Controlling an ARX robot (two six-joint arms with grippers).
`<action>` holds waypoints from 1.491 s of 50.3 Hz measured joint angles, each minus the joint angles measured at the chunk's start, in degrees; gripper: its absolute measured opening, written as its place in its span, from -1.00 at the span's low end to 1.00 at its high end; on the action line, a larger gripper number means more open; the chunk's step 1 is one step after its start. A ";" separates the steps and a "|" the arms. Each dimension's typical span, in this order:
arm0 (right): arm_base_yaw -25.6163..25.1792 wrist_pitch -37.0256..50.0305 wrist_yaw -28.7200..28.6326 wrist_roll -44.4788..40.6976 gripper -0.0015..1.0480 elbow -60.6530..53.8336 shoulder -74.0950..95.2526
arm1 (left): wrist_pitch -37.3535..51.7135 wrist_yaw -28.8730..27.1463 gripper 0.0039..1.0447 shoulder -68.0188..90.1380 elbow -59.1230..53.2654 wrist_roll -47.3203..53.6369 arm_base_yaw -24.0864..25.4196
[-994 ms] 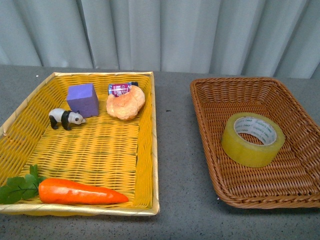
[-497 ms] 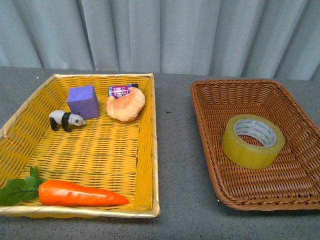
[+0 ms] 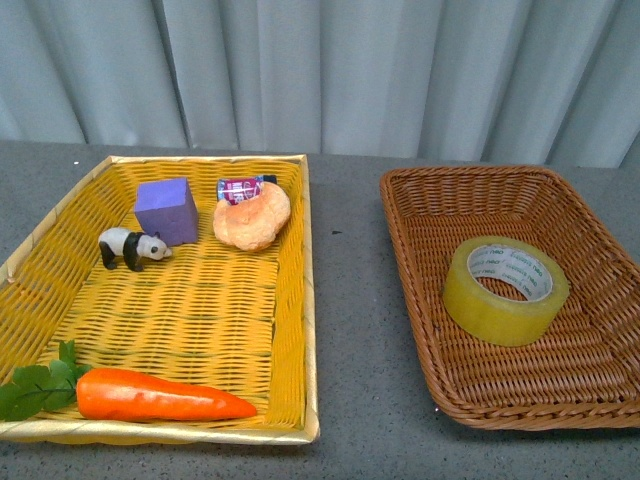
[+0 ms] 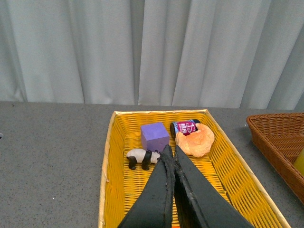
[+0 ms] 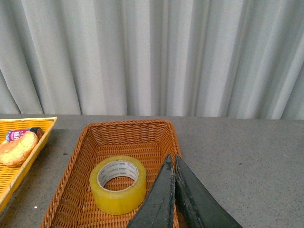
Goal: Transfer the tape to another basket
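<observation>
The tape [image 3: 505,290], a wide yellowish roll with a pale printed core, lies flat inside the brown wicker basket [image 3: 420,215] on the right. It also shows in the right wrist view [image 5: 118,184], in the same basket [image 5: 128,130]. My right gripper [image 5: 172,158] is shut and empty, held up short of the basket, pointing level towards it, apart from the tape. My left gripper [image 4: 170,150] is shut and empty, held up short of the yellow tray [image 4: 116,180], pointing level towards it. Neither gripper shows in the front view.
The yellow woven tray [image 3: 300,300] on the left holds a purple cube [image 3: 166,209], a toy panda [image 3: 132,246], a bread roll [image 3: 251,216], a small purple packet [image 3: 240,187] and a carrot [image 3: 150,396]. Grey tabletop lies between the trays. A curtain hangs behind.
The whole front view has shifted downward a little across the frames, as if the camera tilted up. The objects keep their places in the trays.
</observation>
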 joint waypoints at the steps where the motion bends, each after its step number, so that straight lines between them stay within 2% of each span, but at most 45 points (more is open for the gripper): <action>1: 0.00 -0.28 0.00 -0.02 -0.98 0.00 -0.28 | -0.28 -0.02 -0.93 -0.28 0.00 0.00 0.00; 4: 0.00 -1.16 0.00 -0.02 -0.98 0.00 -1.18 | -0.92 -0.02 -0.93 -0.92 0.00 0.00 0.00; 7: 0.00 -2.58 -0.04 -0.02 -0.98 0.00 -2.60 | -9.31 -0.02 -0.93 -7.32 0.00 0.02 0.00; 8: 0.00 -5.73 -0.02 -0.02 -0.98 0.07 -4.81 | -10.38 -0.02 -0.93 -9.07 0.00 0.02 0.00; 10: 0.00 -11.32 -0.07 -0.02 -0.98 0.04 -9.18 | -10.78 0.00 -0.93 -10.40 0.00 0.02 0.00; 18: 0.00 -12.07 -0.13 -0.02 -0.98 0.04 -11.72 | -10.99 -0.02 -0.93 -10.67 0.00 0.02 0.00; 22: 0.00 -12.09 -0.15 -0.04 -0.98 0.04 -11.72 | -11.04 0.00 -0.72 -10.67 0.00 0.00 0.00; 26: 0.00 -12.09 -0.15 -0.04 -0.67 0.04 -11.74 | -11.04 -0.02 -0.34 -10.67 0.00 0.02 0.00; 36: 0.00 -12.09 -0.15 -0.04 -0.06 0.04 -11.74 | -11.06 -0.02 0.28 -10.67 0.00 0.02 0.00; 45: 0.00 -12.09 -0.15 -0.04 0.61 0.04 -11.74 | -11.06 0.00 0.91 -10.67 0.00 0.07 0.00; 50: 0.00 -12.09 -0.15 0.02 0.87 0.04 -11.74 | -11.06 0.00 0.87 -10.67 0.00 0.13 0.00; 54: 0.00 -12.09 -0.15 0.00 0.81 0.04 -11.74 | -11.08 0.00 0.88 -10.67 0.00 0.13 0.00; 75: 0.00 -12.09 -0.15 0.00 0.83 0.04 -11.74 | -11.08 -0.02 0.88 -10.67 0.00 0.11 0.00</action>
